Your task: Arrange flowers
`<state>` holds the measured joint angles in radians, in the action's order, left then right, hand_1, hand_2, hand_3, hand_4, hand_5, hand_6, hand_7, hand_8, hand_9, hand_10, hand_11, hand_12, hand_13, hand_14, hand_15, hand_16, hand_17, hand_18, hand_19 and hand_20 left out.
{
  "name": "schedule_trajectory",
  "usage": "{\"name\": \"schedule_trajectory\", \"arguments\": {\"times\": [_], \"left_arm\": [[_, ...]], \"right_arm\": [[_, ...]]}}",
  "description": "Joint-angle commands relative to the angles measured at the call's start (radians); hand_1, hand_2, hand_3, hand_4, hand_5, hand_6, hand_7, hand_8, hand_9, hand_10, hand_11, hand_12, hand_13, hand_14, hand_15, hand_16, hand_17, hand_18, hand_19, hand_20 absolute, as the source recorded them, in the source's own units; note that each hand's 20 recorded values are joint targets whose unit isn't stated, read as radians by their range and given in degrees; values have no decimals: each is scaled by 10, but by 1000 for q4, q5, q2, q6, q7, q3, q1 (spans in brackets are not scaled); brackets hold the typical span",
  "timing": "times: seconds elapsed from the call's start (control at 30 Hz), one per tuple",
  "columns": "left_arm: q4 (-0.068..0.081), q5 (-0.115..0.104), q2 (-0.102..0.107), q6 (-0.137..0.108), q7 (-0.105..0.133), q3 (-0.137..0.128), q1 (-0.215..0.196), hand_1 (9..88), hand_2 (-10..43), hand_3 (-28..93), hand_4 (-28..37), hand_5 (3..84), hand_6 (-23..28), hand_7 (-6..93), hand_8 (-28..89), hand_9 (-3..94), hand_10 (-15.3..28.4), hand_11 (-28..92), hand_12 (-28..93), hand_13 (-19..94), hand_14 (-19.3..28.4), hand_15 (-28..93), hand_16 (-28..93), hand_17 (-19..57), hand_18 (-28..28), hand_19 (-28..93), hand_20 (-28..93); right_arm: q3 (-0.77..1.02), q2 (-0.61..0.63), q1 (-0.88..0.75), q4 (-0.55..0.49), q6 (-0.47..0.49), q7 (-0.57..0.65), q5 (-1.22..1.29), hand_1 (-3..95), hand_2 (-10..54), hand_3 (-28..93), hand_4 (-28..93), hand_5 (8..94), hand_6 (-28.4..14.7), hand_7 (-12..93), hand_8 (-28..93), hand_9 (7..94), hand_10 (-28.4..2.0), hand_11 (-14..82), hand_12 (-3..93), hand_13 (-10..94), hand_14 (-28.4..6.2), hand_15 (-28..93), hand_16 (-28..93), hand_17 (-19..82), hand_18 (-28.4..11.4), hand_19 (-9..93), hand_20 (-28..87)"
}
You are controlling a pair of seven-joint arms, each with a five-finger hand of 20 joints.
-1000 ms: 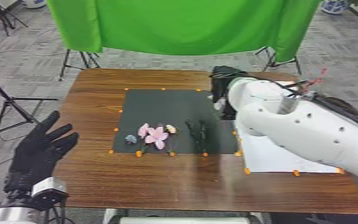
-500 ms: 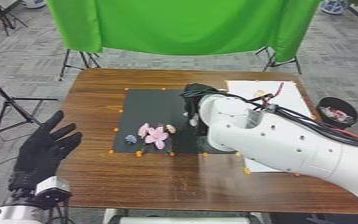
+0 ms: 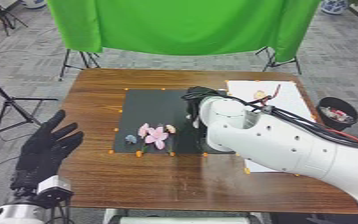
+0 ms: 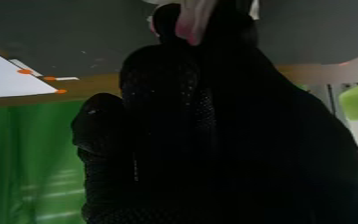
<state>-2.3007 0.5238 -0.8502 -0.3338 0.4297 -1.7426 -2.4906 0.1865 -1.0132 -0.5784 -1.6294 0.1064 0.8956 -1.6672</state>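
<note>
Brown wood below, across the whole bench [image 3: 113, 180]. Just swung the right arm [image 3: 264, 137] leftward, from the white sheet [image 3: 291, 97] to the dark mat [image 3: 149, 107], then all but stopped there. Thereby uncovered more of the sheet, together with the bin [image 3: 322, 104] beside the bench and a cream flower [image 3: 260, 94] on the sheet. Holding the left hand [image 3: 44, 152] out by the bench's left edge, spread and empty. Closed the right hand [image 4: 167, 150] to a narrow pinch, apparently with a pale flower [image 4: 196, 22] caught at the fingertips. On the mat, near its lower left corner, can see pink flowers [image 3: 156, 134] between a peach flower [image 3: 170, 128] and a blue flower [image 3: 131, 139]. Looks like a change from fetching to placing; probably needs lowering beside that group and a gentle release, without dragging petals or knocking neighbours.
</note>
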Motion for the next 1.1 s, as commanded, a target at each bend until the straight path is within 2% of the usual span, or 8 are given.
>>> {"name": "schedule_trajectory", "arguments": {"times": [0.03, 0.07, 0.1, 0.17, 0.57, 0.6, 0.83, 1.1], "left_arm": [[-1, 2, -7, 7, -3, 1, -2, 294, 61, 621, -199, 335, 82, 78, -70, 306, 195, 258, 115, 214, 279, 564, -120, -64, 284, 549, -32], [1, 5, -12, 11, -12, 2, 3, 294, 61, 621, -199, 335, 82, 78, -70, 306, 196, 259, 115, 214, 278, 564, -120, -64, 284, 549, -32], [0, -10, 4, 0, 12, 6, -5, 294, 61, 621, -199, 335, 82, 78, -70, 306, 196, 259, 115, 214, 278, 564, -119, -65, 284, 549, -32], [1, 11, -17, 14, -15, 2, 5, 294, 60, 623, -199, 335, 82, 78, -71, 306, 196, 259, 115, 215, 278, 565, -119, -66, 284, 548, -33], [0, 11, -17, 12, -13, 10, -2, 297, 61, 621, -199, 334, 82, 78, -71, 307, 196, 260, 114, 214, 279, 566, -120, -66, 284, 548, -31], [2, 21, -29, 22, -33, 7, 5, 297, 62, 621, -199, 334, 82, 78, -71, 307, 196, 260, 114, 215, 278, 566, -120, -66, 284, 547, -31], [1, 26, -34, 22, -38, 7, 3, 297, 62, 622, -199, 335, 82, 78, -71, 307, 196, 262, 113, 214, 278, 566, -121, -66, 284, 547, -31], [2, 23, -23, 22, -35, 12, 4, 298, 63, 621, -198, 333, 81, 80, -71, 306, 195, 260, 113, 214, 278, 565, -121, -66, 284, 547, -30]], "right_arm": [[20, -26, -12, 7, 46, 14, -3, 565, -95, 728, -279, 724, -7, 234, 31, 881, -86, 78, 336, 809, -41, 646, 158, 543, -139, 932, 313], [26, -27, -17, 6, 51, 16, 1, 557, -95, 727, -277, 718, -10, 231, 29, 877, -86, 80, 336, 807, -43, 648, 158, 542, -140, 932, 313], [27, -33, -16, 10, 56, 16, 4, 550, -95, 724, -275, 713, -11, 231, 28, 873, -87, 86, 336, 806, -44, 650, 157, 541, -140, 932, 312], [37, -35, -25, 5, 66, 27, 3, 540, -95, 718, -271, 701, -16, 231, 26, 855, -91, 109, 319, 802, -46, 654, 152, 541, -141, 932, 314], [37, -38, -12, -7, 104, 59, -17, 466, -95, 744, -264, 655, -25, 190, -23, 794, -120, 222, 239, 792, -55, 664, 146, 539, -144, 932, 309], [45, -37, -15, -7, 109, 66, -16, 462, -95, 746, -262, 653, -25, 189, -40, 790, -121, 228, 232, 793, -55, 664, 145, 539, -144, 932, 308], [85, -28, -21, -36, 123, 74, -1, 442, -95, 752, -252, 642, -31, 188, -109, 771, -133, 260, 201, 787, -63, 674, 146, 545, -145, 932, 305], [81, -30, -5, -51, 133, 69, -14, 442, -95, 746, -243, 633, -36, 183, -108, 763, -137, 274, 180, 781, -67, 679, 145, 546, -145, 932, 302]]}}
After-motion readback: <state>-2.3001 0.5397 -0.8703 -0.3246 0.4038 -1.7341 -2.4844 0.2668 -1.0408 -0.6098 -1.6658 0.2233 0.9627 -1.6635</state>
